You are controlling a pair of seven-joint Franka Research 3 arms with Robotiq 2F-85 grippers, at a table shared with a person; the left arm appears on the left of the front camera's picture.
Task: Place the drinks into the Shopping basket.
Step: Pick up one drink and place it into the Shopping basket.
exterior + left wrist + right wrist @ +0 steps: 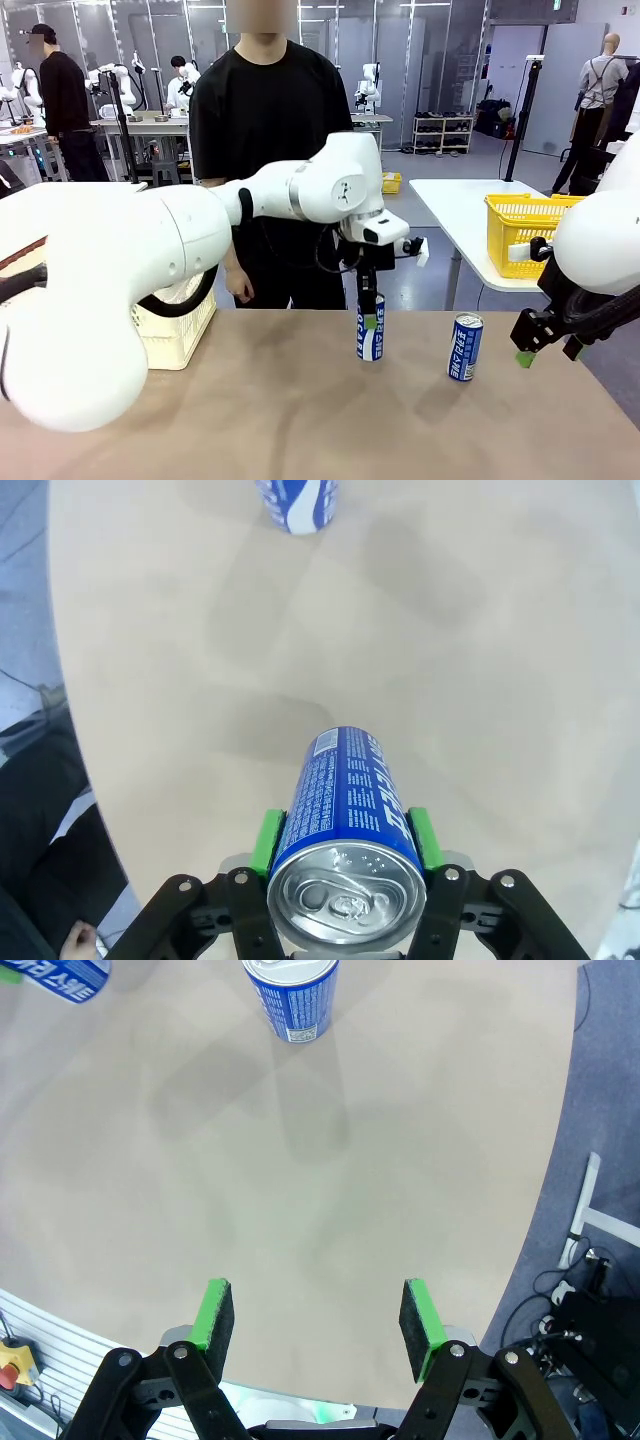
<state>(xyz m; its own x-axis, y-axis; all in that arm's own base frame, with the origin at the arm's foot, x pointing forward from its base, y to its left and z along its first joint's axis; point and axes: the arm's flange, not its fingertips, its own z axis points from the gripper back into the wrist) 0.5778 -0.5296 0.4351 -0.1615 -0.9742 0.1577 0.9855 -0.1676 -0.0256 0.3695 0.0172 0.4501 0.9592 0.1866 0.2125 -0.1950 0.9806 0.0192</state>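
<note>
Gripping a blue can (371,332) near its top, my left gripper (368,312) is clenched on it, one green pad (266,838) pressed to each side. The can stands upright at the centre of the front view, near the far edge of the table (300,420). Whether its base touches the tabletop cannot be told. In the left wrist view its silver lid fills the lower centre of the frame.

A second can (465,347), also blue with white lettering, stands upright on the table just right of centre, apart from the first. It appears at the top edge of both wrist views.

My right gripper (548,352) hovers at the lower right of the front view, beside the second can but not touching it. Its fingers are spread and grasp nothing, with bare tabletop between them in the right wrist view.

The basket (185,338) sits at the left of the front view, partly hidden behind my left arm; both cans are outside it. A person (265,120) in black stands behind the table at upper centre. A yellow basket (525,228) rests on a separate table at the right.
</note>
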